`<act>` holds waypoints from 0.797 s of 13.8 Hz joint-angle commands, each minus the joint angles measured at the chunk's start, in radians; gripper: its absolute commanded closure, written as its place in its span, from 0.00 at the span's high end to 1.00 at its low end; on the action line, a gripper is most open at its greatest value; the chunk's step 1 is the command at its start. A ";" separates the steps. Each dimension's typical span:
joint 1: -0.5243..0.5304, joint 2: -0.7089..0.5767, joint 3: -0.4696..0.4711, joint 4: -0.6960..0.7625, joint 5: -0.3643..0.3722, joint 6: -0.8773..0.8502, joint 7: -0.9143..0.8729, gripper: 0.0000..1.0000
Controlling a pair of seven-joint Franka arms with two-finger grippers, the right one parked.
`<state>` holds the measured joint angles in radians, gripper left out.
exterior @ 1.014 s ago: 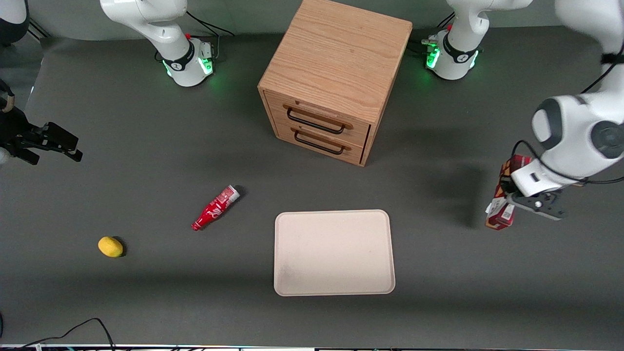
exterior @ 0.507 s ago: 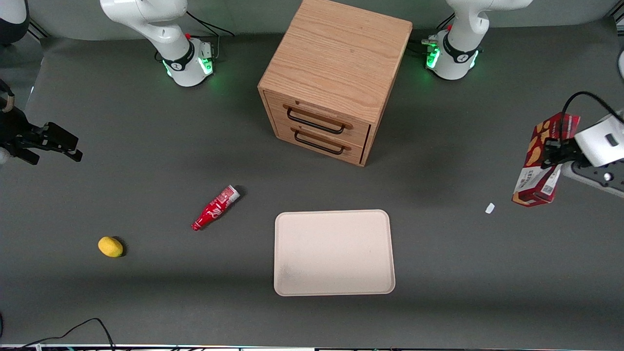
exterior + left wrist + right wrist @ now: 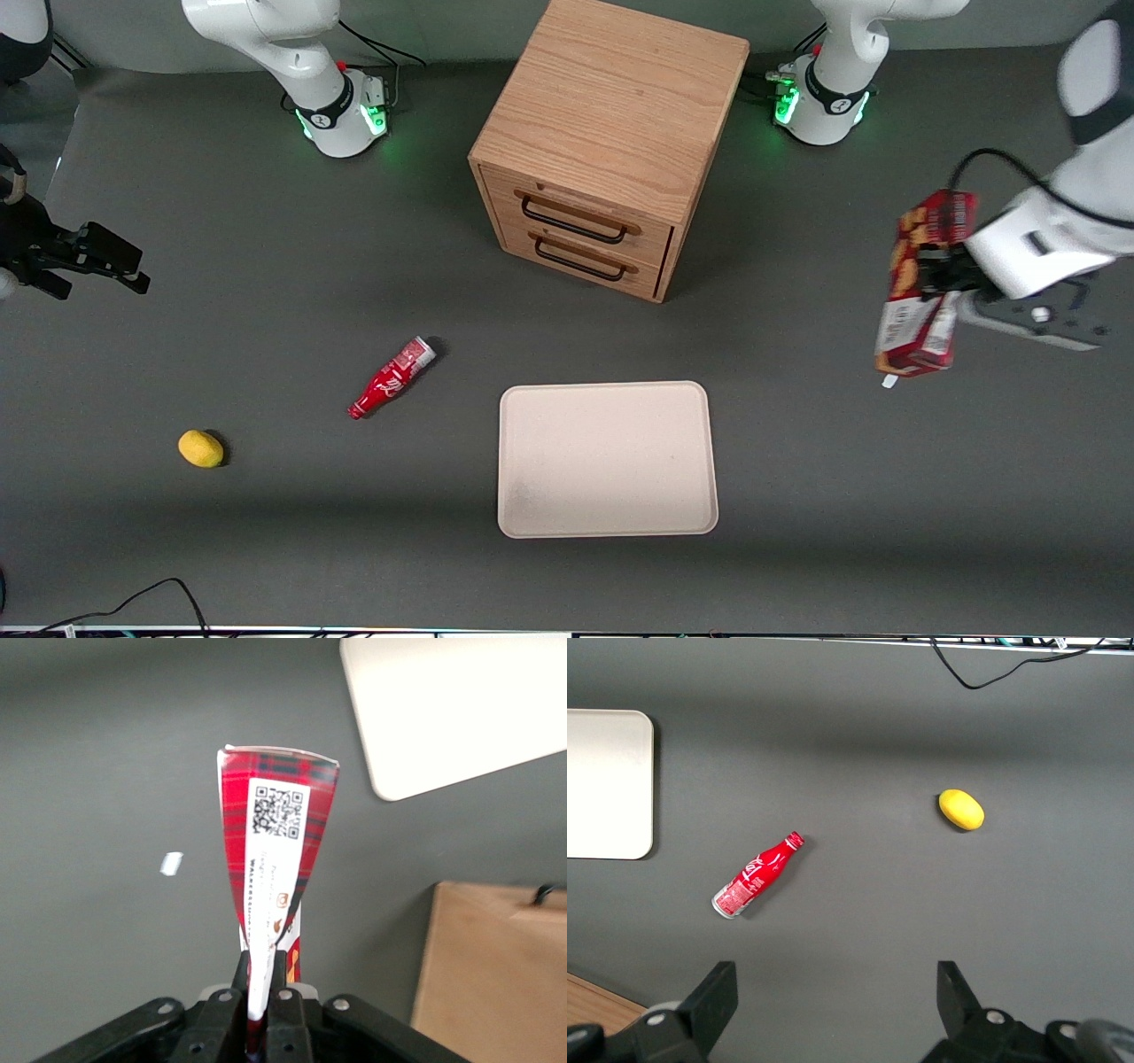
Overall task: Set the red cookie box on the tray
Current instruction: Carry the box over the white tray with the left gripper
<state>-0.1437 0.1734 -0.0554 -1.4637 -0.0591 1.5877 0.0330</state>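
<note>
1. Since half a second ago, the claw (image 3: 946, 282) has carried the long slim red cardboard cookie box (image 3: 921, 285) closer toward the flat pale beige rectangular tray (image 3: 607, 458).
2. Claw clamped on the box, held above the dark counter (image 3: 266, 292), well apart from the tray.

The dark grey matte surface (image 3: 266, 266) carries a light oak two-drawer cabinet (image 3: 611, 142), a flat pale beige rectangular tray (image 3: 607, 459) nearer the front camera, a red bottle (image 3: 391, 377) lying on its side, a yellow lemon (image 3: 201, 448), and a small white scrap (image 3: 889, 381).
</note>
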 commanded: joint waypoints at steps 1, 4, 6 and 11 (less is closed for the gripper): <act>-0.030 0.167 -0.095 0.201 0.008 -0.025 -0.216 0.00; -0.135 0.349 -0.098 0.394 0.031 -0.002 -0.399 0.00; -0.189 0.463 -0.095 0.488 0.065 0.058 -0.484 0.00; -0.220 0.621 -0.090 0.500 0.108 0.308 -0.542 0.00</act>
<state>-0.3441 0.7218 -0.1597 -1.0351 0.0148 1.8485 -0.4611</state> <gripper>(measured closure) 0.921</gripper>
